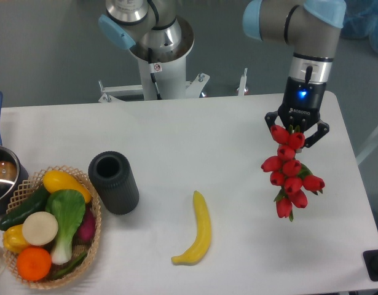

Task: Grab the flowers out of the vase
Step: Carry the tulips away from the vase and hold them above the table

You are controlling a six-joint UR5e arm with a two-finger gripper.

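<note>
The flowers, a bunch of red tulips with green leaves, hang over the right side of the table. My gripper is shut on their upper end, and the stems are hidden behind the blooms. The vase, a dark ribbed cylinder with an empty round mouth, stands upright at the left, far from the gripper and the bunch.
A yellow banana lies between the vase and the flowers. A wicker basket of vegetables and fruit sits at the front left, touching the vase. A blue-handled pot is at the left edge. The arm's base stands behind the table.
</note>
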